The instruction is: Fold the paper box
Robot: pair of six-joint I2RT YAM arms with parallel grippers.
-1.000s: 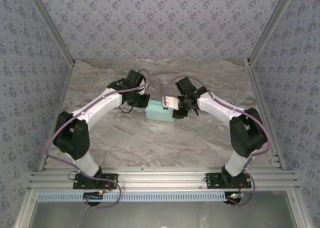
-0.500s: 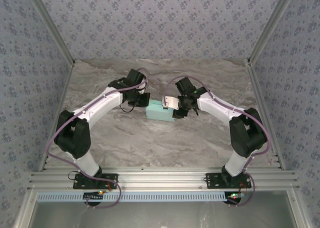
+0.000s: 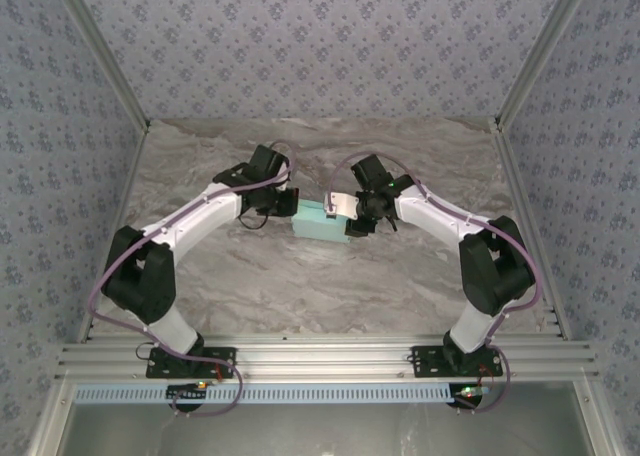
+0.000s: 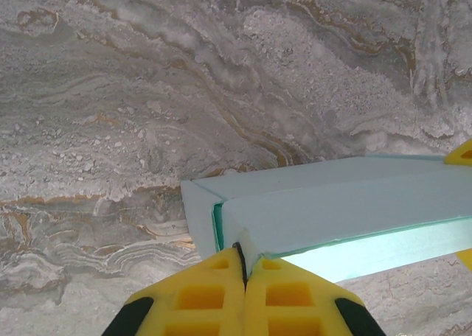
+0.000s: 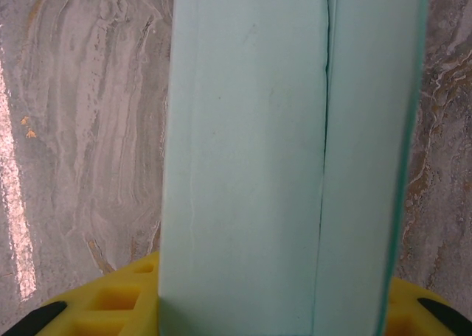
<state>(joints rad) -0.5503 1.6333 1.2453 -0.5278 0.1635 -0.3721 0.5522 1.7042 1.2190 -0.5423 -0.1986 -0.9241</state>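
Observation:
The paper box (image 3: 322,222), pale mint card folded into a long rectangular shape, lies in the middle of the marble table (image 3: 300,286) between the two arms. My left gripper (image 3: 286,207) is at its left end. In the left wrist view the yellow fingertips (image 4: 221,277) of my left gripper (image 4: 245,266) are pressed together, with a small corner of the paper box (image 4: 346,203) pinched between them. My right gripper (image 3: 350,217) holds the right end. In the right wrist view the paper box (image 5: 251,166) stands between the two yellow fingers (image 5: 110,303) of my right gripper (image 5: 269,310).
Patterned walls enclose the table on three sides, with metal posts (image 3: 525,71) at the corners. An aluminium rail (image 3: 320,359) carrying both arm bases runs along the near edge. Bare marble lies in front of and behind the box.
The left arm has shifted slightly, its elbow sinking a little to the left. The box and the right arm have stayed where they were.

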